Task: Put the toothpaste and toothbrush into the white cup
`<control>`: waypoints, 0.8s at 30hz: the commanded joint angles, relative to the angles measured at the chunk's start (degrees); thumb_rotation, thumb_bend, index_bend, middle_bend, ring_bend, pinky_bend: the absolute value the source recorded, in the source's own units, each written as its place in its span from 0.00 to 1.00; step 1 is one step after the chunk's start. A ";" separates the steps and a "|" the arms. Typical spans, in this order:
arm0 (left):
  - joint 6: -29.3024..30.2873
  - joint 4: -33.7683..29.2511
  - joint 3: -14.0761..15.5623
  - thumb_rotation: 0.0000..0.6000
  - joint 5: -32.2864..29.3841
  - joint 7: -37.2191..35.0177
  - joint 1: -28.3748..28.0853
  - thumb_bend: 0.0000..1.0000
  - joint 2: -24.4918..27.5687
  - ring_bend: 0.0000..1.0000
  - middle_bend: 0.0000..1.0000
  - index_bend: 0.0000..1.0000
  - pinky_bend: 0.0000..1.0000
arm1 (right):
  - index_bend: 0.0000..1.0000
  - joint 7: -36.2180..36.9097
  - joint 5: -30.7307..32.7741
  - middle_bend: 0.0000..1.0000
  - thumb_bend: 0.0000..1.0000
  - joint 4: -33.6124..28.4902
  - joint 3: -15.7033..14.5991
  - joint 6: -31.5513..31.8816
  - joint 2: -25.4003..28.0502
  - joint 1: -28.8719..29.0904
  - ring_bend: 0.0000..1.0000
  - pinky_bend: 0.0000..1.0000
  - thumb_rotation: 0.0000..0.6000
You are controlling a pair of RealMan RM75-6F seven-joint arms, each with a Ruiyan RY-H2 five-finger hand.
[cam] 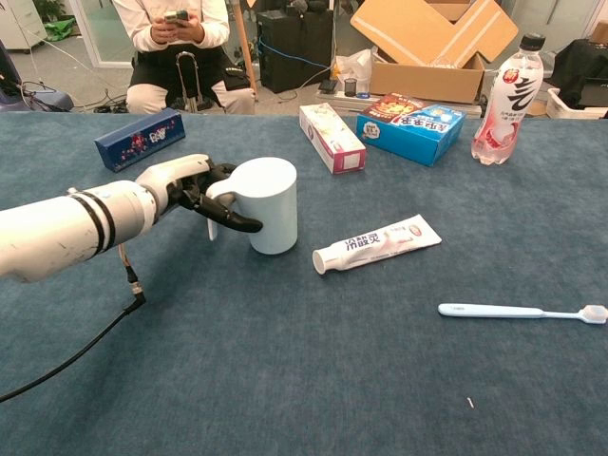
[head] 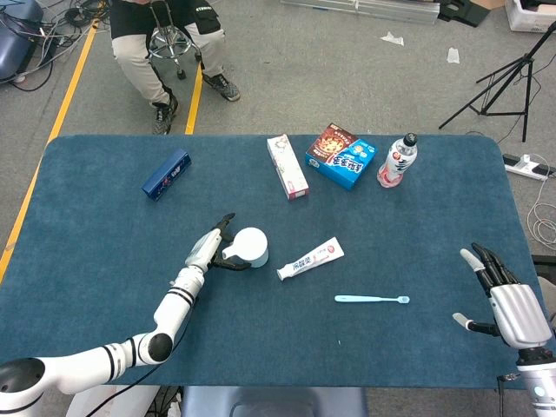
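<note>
Left hand grips the handle of the upright white cup on the blue felt-covered table, seen from the head camera, with the cup just left of the white toothpaste tube and not touching it. Below and right of the tube lies the pale blue toothbrush, flat on the cloth, bristle end to the right. At the table's near right corner the right hand hovers with fingers spread and nothing in it. Along the far side sit a dark blue box, a long white carton, a blue snack box and a clear plastic bottle with a red label. Beyond the table edge a seated person occupies a stool.

From the chest camera, the left hand has dark fingers curled around the handle of the white cup, which stands with its open mouth upward. The toothpaste tube lies on its side just right of the cup, cap end toward it. The toothbrush rests nearer the camera at right, well apart from the cup. The right hand does not appear in this view.
</note>
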 commanded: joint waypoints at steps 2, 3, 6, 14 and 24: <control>-0.20 1.45 -0.52 1.00 -0.99 1.17 -1.36 0.00 -1.40 0.00 0.00 0.85 0.00 | 0.00 0.50 0.09 0.00 0.00 0.31 -0.01 0.16 0.05 -0.16 0.00 0.27 1.00; -0.16 1.75 -0.72 1.00 -1.12 1.24 -1.62 0.00 -1.74 0.00 0.00 0.85 0.00 | 0.00 0.67 0.16 0.00 0.00 0.43 0.00 0.20 0.06 -0.22 0.00 0.27 1.00; -0.12 2.85 -1.42 1.00 -1.28 1.22 -2.45 0.00 -2.81 0.00 0.00 0.85 0.00 | 0.00 1.23 0.36 0.00 0.00 0.88 -0.03 0.27 0.08 -0.40 0.00 0.27 1.00; -1.00 5.06 -1.54 1.00 -2.04 1.81 -3.60 0.00 -4.63 0.00 0.00 0.85 0.00 | 0.00 2.44 0.39 0.00 0.00 1.91 -0.19 0.57 0.01 -0.82 0.00 0.27 1.00; -1.47 4.15 -1.20 1.00 -2.16 2.49 -3.58 0.00 -4.39 0.00 0.00 0.71 0.00 | 0.00 2.74 0.22 0.00 0.00 2.38 -0.28 0.83 -0.16 -1.09 0.00 0.27 1.00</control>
